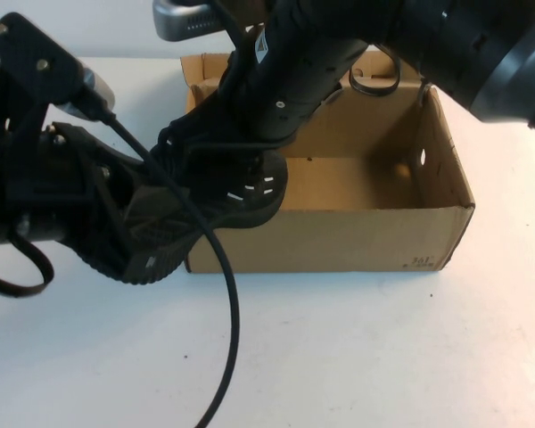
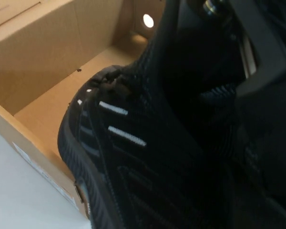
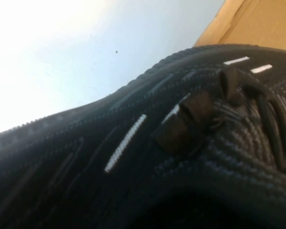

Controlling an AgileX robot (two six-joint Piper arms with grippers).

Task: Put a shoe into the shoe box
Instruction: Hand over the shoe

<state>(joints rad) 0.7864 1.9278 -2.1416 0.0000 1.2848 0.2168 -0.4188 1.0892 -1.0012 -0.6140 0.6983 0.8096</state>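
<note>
Straddling the near-left corner of the shoe box [image 1: 339,236], the shoe [image 1: 205,209] lies tilted, long axis diagonal, toe over the box interior, heel and ridged sole outside, above the white table [image 1: 357,348]. The left gripper [image 1: 89,192] is at the heel; the right gripper [image 1: 250,134] meets the laces from above. The left gripper's jaws are nearly closed; whether the right gripper's jaws are closed cannot be told. A black cable [image 1: 227,330] trails toward the near edge.

shoe [image 1: 223,201] over shoe box's [image 1: 339,236] left front corner, toe inside
</note>
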